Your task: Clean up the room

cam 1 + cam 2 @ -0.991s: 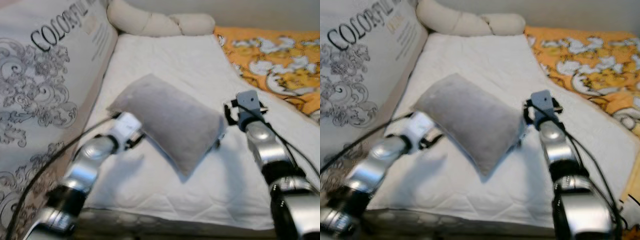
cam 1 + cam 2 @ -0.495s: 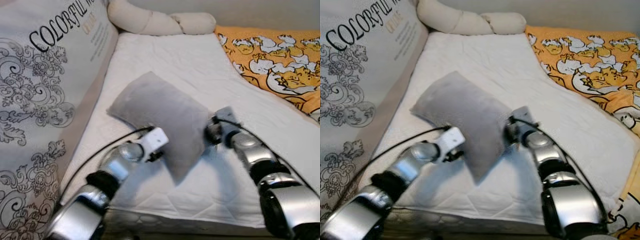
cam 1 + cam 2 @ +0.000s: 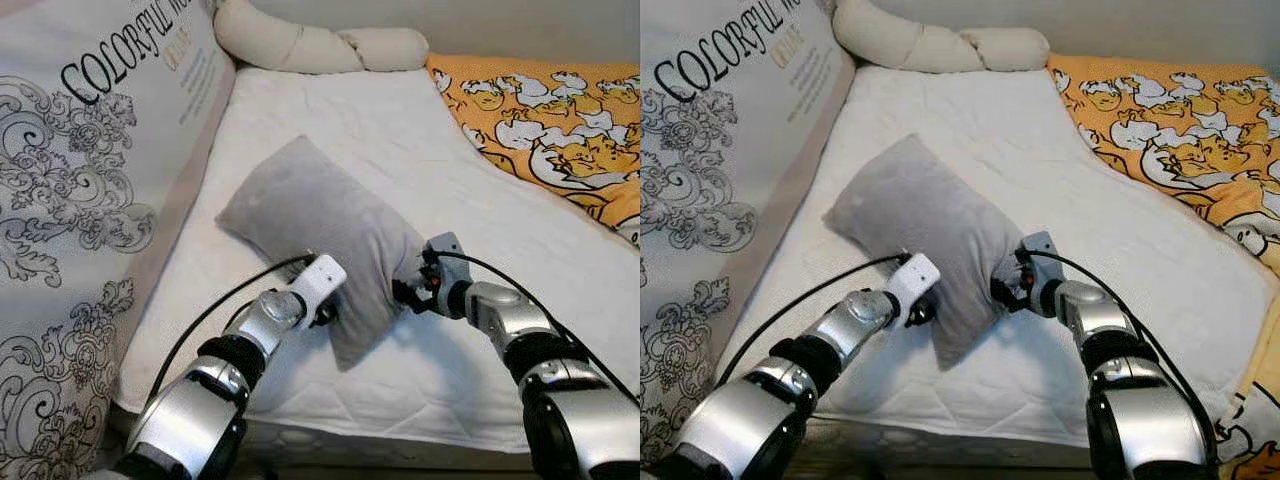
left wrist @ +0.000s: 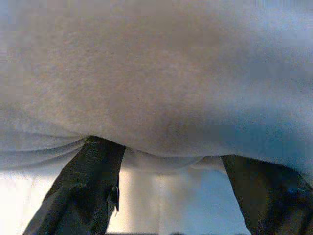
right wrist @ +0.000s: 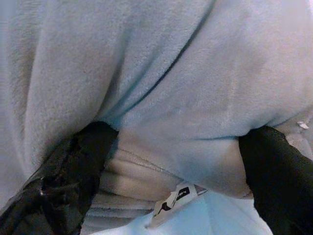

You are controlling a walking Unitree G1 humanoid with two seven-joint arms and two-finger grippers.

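Observation:
A grey plush pillow (image 3: pixel 320 235) lies tilted on the white mattress (image 3: pixel 340 120), its near end pinched between my two arms. My left gripper (image 3: pixel 326 312) presses into the pillow's near left side, and my right gripper (image 3: pixel 406 292) presses in from the right. In the left wrist view the left gripper (image 4: pixel 164 152) is open, its black fingers (image 4: pixel 90 181) spread wide with the tips under the pillow (image 4: pixel 156 73). In the right wrist view the right gripper (image 5: pixel 176 132) is open too, the pillow (image 5: pixel 161 68) bulging between its fingers (image 5: pixel 73 166) above a small label (image 5: pixel 176 198).
A large cushion printed with grey scrolls and "COLORFUL" (image 3: pixel 80 170) stands along the left side. A cream knotted bolster (image 3: pixel 320 45) lies at the far end of the bed. An orange duck-print blanket (image 3: pixel 540 110) covers the right side. The mattress front edge (image 3: pixel 400 435) is near me.
The pillow has stayed on the mattress. Both arms dropped and drew closer together at its near end.

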